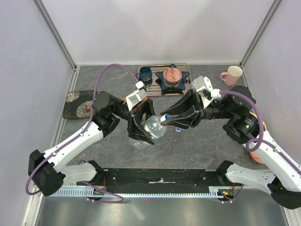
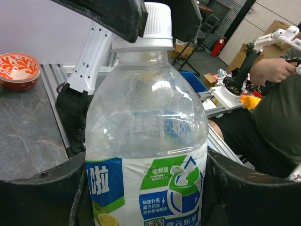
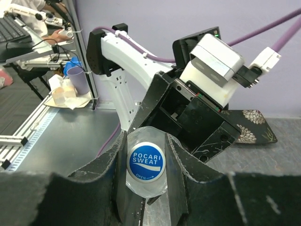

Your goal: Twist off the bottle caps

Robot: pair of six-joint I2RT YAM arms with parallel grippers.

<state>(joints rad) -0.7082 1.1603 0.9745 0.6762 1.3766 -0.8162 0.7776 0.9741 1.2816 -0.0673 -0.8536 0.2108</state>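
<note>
Left gripper (image 1: 147,132) clamped round labelled clear bottle (image 1: 155,126) at middle of table (image 1: 211,146); neck tipped toward right edge; right gripper (image 1: 166,117) pinched narrowly on blue-topped cap (image 3: 146,161); cap on neck.

Quantities: one bottle (image 2: 146,132); two caps (image 3: 146,162); two mugs, blue mug (image 1: 145,73) and pink mug (image 1: 232,74), upper frame; one bowl (image 1: 172,75); one tray (image 1: 151,89).

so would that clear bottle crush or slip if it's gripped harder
The clear bottle looks thin-walled, so it would probably dent under a harder squeeze. No liquid level shows inside, so it is likely light. Its glossy label may let it twist in the left tool if the cap is turned.
</note>
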